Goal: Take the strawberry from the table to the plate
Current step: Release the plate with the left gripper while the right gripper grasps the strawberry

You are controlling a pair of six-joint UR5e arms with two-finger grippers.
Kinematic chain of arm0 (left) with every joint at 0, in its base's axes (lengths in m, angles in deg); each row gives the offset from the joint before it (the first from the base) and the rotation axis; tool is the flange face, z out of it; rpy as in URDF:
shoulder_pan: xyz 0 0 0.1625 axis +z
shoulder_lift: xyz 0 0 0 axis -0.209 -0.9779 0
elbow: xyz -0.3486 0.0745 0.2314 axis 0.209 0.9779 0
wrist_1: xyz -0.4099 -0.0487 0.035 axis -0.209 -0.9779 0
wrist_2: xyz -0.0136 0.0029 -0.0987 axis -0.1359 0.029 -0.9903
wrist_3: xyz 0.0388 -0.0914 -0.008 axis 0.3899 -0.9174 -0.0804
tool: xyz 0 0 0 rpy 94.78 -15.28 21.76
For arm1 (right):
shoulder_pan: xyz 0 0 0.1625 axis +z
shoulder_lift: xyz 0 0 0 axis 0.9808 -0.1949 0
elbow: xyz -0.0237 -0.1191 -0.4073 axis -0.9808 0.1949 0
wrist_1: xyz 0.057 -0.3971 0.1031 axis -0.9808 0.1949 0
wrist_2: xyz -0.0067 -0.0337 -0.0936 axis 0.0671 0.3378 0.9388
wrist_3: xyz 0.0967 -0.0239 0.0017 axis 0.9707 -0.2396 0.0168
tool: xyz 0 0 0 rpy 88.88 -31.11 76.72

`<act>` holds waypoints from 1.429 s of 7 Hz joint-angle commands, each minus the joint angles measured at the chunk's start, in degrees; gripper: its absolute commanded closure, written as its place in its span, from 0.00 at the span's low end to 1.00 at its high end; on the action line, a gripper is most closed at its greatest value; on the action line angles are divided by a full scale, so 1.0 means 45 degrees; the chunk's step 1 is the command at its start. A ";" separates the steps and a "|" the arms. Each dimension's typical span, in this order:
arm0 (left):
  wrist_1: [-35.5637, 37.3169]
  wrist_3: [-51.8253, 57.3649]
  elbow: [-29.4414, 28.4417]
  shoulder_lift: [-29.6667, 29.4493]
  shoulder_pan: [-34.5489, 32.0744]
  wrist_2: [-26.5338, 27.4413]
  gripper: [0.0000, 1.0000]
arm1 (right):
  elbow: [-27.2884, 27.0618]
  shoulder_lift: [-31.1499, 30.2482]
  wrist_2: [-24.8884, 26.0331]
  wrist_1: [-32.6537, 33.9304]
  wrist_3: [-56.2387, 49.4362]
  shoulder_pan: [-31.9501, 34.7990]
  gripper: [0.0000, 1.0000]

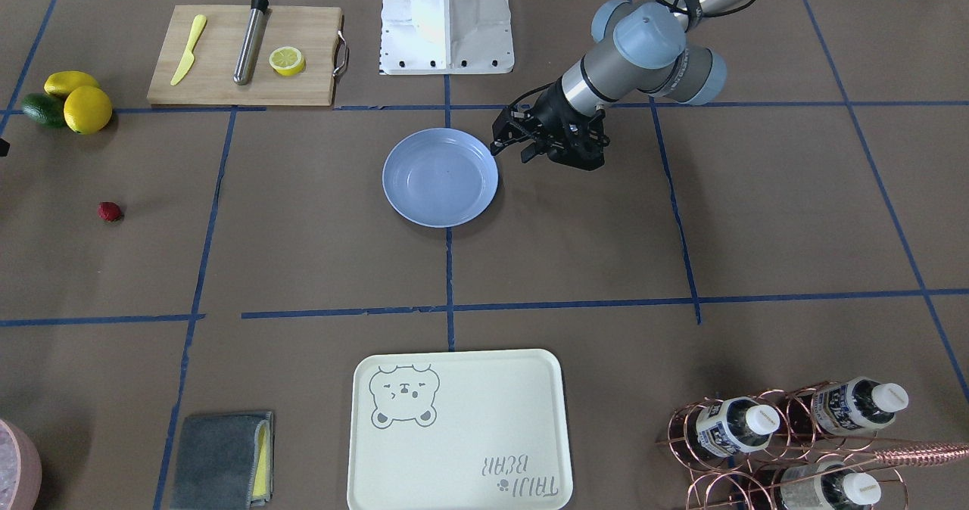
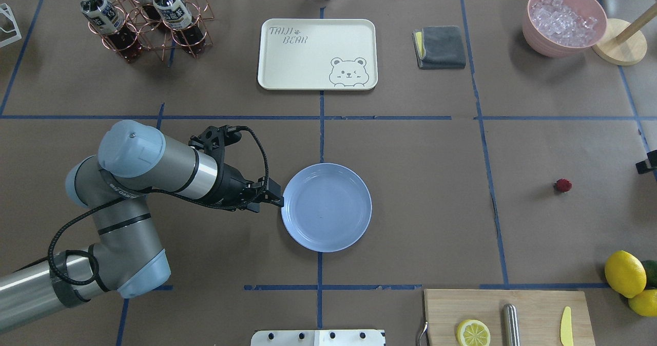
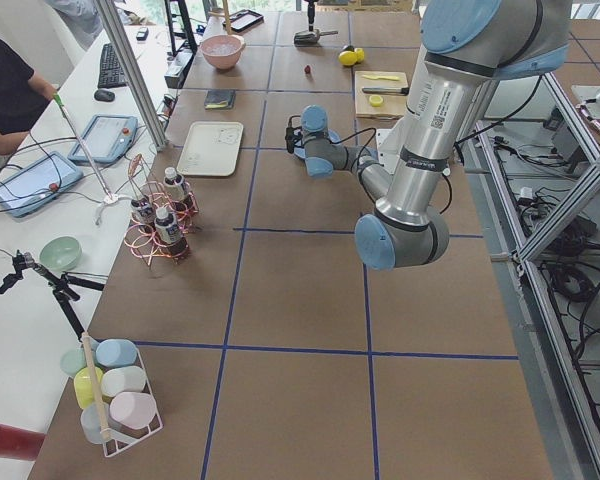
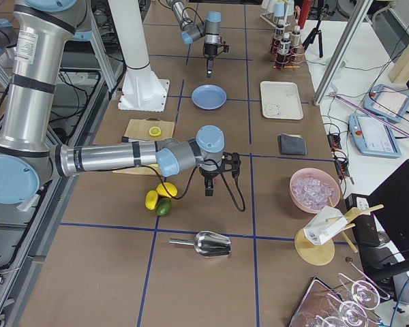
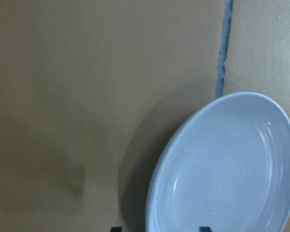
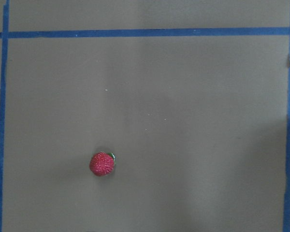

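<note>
Overhead exterior: strawberry far from fingers

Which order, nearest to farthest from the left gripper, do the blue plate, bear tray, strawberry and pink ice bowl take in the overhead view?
From the left gripper:
1. the plate, right at its fingertips, mid-table.
2. the tray, far side, centre.
3. the strawberry, well off to the view's right.
4. the ice bowl, far right corner.
</note>
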 commanded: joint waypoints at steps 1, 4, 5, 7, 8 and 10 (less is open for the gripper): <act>0.0000 -0.0007 0.0899 0.0878 -0.0100 0.0010 0.31 | 0.0129 -0.0018 0.2035 -0.1888 0.2519 -0.2630 0.01; 0.0000 -0.0007 0.0944 0.0942 -0.0100 0.0049 0.31 | 0.1667 0.1523 0.2064 -0.2088 0.2525 -0.3285 0.02; 0.0000 -0.0007 0.0944 0.0942 -0.0100 0.0049 0.31 | 0.1962 0.1565 0.2083 -0.2282 0.2544 -0.3401 0.03; 0.0000 -0.0007 0.0983 0.1116 -0.0139 0.0049 0.31 | 0.2392 0.1797 0.2394 -0.2362 0.2525 -0.3616 0.04; 0.0000 -0.0007 0.0983 0.1117 -0.0158 0.0049 0.31 | 0.2607 0.1857 0.2435 -0.2382 0.2544 -0.3714 0.05; 0.0000 -0.0007 0.0983 0.1137 -0.0159 0.0049 0.31 | 0.2765 0.2111 0.2454 -0.2363 0.2545 -0.3929 0.08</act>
